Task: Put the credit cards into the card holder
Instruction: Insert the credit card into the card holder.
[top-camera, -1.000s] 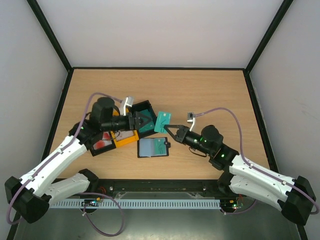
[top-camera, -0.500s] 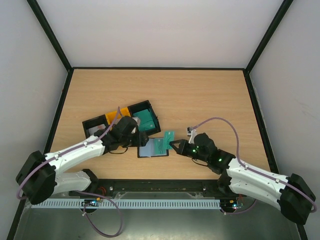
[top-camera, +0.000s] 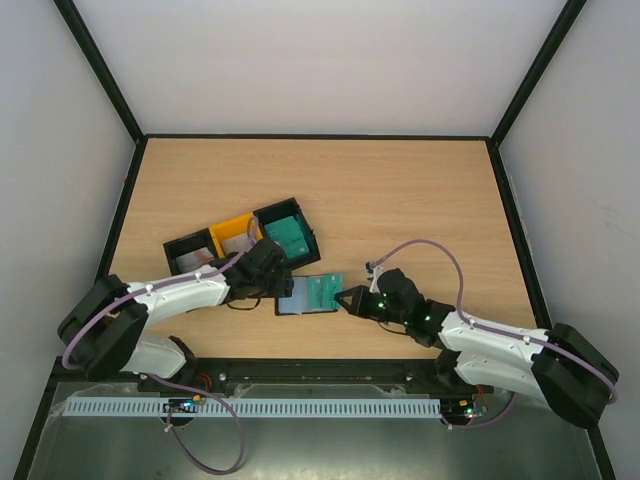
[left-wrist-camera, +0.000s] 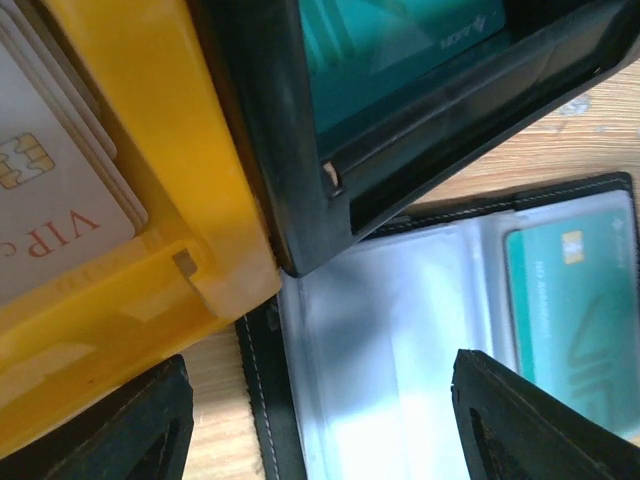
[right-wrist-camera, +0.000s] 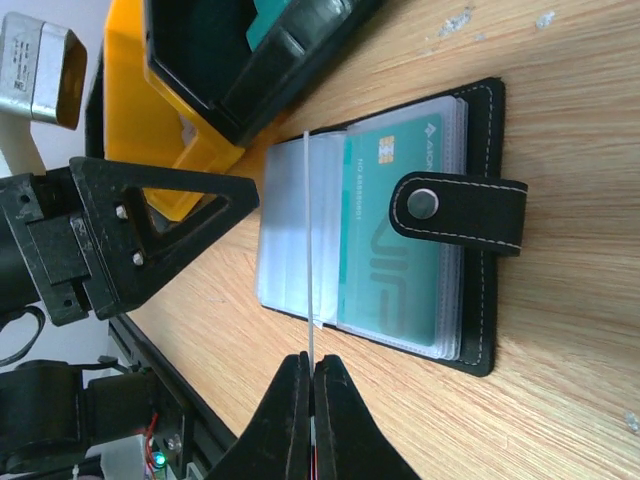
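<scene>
Top external: right end effector (top-camera: 346, 298) tight on card (top-camera: 325, 288), now over holder (top-camera: 294, 303); left end effector (top-camera: 284, 289) wide

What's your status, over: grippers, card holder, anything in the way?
Left gripper open over the sleeves. Right gripper shut on teal card, at the card holder, which lies open. Black tray crowds its corner.

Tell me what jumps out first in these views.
The right gripper, shut on a thin edge-on card, holds it over the open card holder near the table's front. A teal card sits inside it under the clasp strap; the left gripper stands open at the holder's left side.
</scene>
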